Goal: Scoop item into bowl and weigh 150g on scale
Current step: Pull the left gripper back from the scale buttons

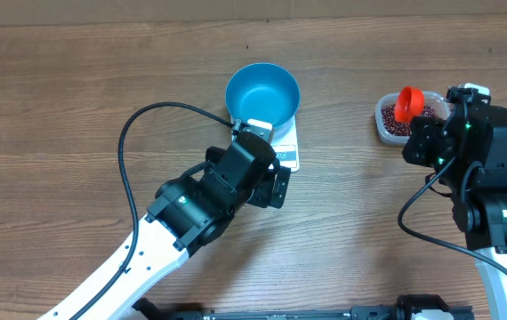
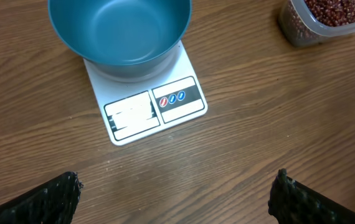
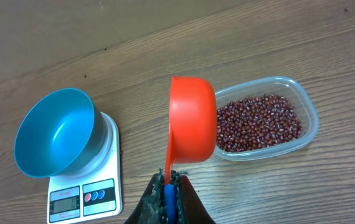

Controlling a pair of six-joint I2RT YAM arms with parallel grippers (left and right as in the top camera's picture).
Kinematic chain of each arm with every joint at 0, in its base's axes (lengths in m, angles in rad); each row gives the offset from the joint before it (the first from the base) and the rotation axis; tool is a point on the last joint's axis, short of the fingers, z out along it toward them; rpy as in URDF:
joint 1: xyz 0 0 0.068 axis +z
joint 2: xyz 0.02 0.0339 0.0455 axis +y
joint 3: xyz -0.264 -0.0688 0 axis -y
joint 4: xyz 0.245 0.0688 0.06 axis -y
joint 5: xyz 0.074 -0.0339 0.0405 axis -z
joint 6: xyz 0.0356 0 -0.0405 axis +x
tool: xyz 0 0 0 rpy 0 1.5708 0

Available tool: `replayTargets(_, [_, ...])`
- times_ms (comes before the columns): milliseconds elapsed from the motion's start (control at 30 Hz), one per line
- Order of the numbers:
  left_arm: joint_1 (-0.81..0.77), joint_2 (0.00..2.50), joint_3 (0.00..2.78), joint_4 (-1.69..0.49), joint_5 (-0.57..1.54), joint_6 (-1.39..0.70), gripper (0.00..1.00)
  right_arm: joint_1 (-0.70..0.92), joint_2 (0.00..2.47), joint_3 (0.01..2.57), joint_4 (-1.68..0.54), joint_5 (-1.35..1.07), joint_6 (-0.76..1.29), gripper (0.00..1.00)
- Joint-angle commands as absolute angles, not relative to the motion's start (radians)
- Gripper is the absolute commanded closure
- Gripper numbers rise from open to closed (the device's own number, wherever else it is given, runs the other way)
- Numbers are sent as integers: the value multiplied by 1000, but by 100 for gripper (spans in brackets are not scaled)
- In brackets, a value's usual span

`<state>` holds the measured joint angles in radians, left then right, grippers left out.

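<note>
Left jaws wide, empty; right jaws clamp orange scoop (image 3: 192,124) over maroon beans (image 3: 258,121); blue bowl (image 3: 53,134) sits on scale (image 3: 84,198).

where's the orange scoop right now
In the overhead view the scoop is at the right, held by the right gripper over the bean tub, well right of the bowl.

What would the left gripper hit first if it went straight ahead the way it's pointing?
The left gripper would most likely meet the display end of the scale, before the bowl on it; depth is unclear.
</note>
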<state>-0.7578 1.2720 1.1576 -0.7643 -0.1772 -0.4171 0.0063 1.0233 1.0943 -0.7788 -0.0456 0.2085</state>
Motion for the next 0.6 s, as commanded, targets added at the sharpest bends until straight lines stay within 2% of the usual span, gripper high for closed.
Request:
replayTargets(0, [-760,1283,1161,-764,-160,-434,0,5,1019,1122,-772,-47,207,96])
replayTargets(233, [-760,1302,1161,-767,-168,-425,1,4,1019,1122,-773,-47,208,96])
replayTargets(367, [-760,1302,1161,-820,-260,-585,0,4,1019,1122,-796,-47,208,96])
replayTargets(567, [-760,1302,1161,-836,-277,-584,1,4,1019,1122,-807,-15,207,96])
